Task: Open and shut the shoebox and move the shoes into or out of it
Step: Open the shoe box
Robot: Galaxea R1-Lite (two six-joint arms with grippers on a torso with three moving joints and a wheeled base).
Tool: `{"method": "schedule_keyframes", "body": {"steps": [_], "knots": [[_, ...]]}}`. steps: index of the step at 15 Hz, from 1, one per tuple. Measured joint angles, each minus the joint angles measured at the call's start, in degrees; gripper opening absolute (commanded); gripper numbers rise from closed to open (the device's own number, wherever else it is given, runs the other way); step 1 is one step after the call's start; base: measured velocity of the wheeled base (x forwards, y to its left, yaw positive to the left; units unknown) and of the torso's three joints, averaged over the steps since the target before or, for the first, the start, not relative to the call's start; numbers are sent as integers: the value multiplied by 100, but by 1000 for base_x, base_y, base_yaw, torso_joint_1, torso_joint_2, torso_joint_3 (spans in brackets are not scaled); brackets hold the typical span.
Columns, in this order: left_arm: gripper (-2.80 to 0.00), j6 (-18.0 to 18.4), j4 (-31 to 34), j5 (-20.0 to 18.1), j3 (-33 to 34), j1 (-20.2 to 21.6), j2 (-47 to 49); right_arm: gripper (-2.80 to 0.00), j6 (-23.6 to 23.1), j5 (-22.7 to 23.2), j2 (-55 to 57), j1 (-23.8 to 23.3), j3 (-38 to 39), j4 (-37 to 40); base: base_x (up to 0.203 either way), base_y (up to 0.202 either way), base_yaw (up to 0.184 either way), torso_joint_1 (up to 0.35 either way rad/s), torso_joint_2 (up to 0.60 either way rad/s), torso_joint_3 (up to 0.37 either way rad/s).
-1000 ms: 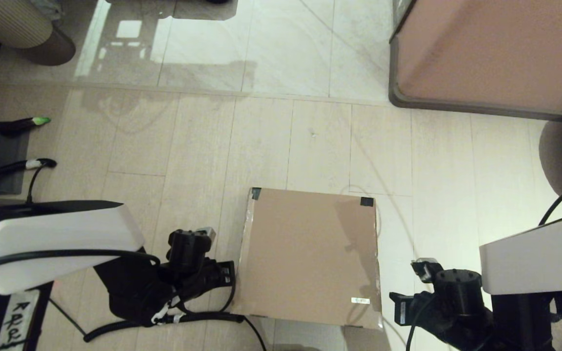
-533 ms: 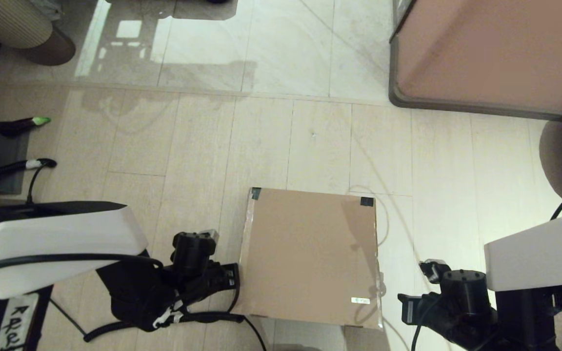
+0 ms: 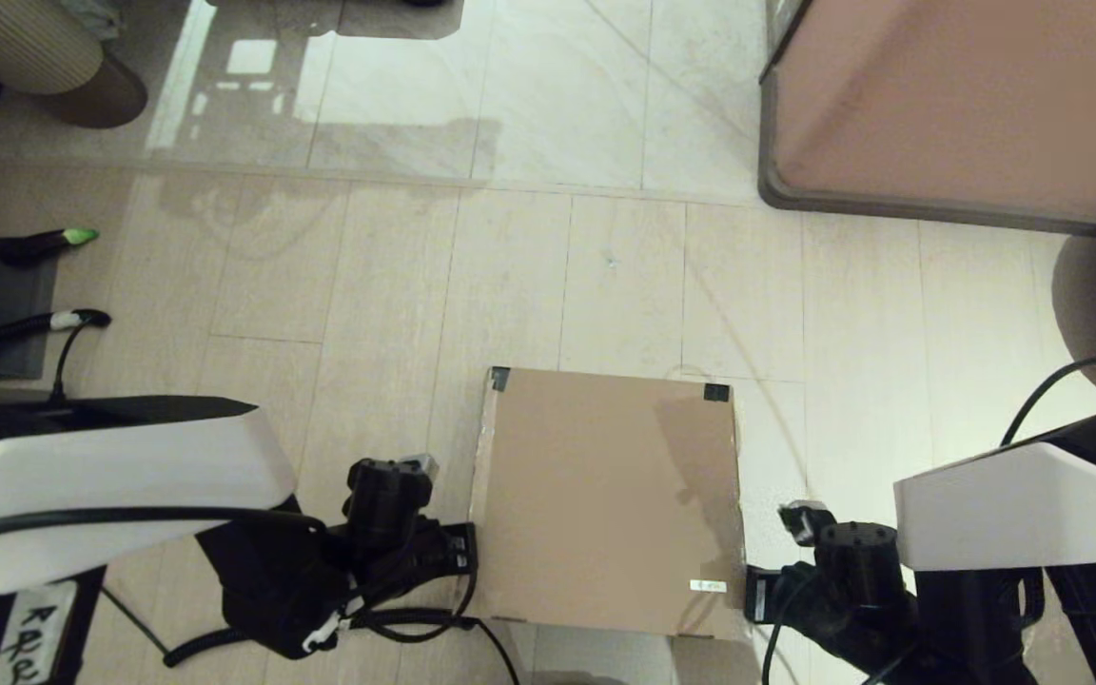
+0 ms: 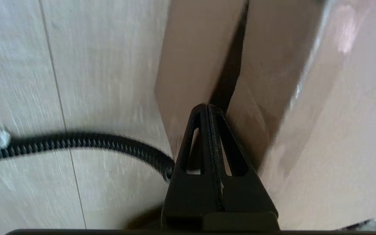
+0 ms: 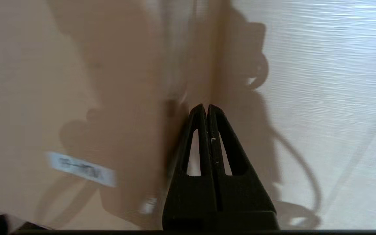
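Note:
The brown cardboard shoebox (image 3: 605, 499) sits on the floor with its lid down, dark tape at the two far corners and a small white label (image 3: 708, 586) near its front right corner. My left gripper (image 3: 464, 550) is shut with its tip against the box's left side; in the left wrist view the gripper (image 4: 206, 106) points at the dark slit under the lid's edge (image 4: 232, 68). My right gripper (image 3: 753, 582) is shut and sits at the box's right side, its tip (image 5: 206, 107) beside the lid's edge. The shoes are hidden.
A large pinkish-brown cabinet with a dark rim (image 3: 957, 105) stands at the far right. A ribbed round object (image 3: 34, 57) is at the far left corner. Black cables (image 3: 25, 328) lie on the floor at the left. A black corrugated hose (image 4: 86, 143) runs beside my left gripper.
My left gripper has crept right until it reaches the box's left side. My right arm moved left, bringing its gripper against the box's right side near the label.

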Motion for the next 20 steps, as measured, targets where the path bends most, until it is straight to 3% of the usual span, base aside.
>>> {"method": "schedule_keyframes", "body": {"steps": [4,10,20], "knots": [[-280,-227,0,-2,235,-130,-205,-280,296,-9,-48,154,172,2,0,0,0,0,0,0],[-280,-242,-9,-4,786,-305,-814,-280,1016,-7,-711,265,764,0,0,0,0,0,0,0],[-280,-508,11,53,1420,-493,-1792,-280,2492,85,-1941,1060,1610,24,0,0,0,0,0,0]]}}
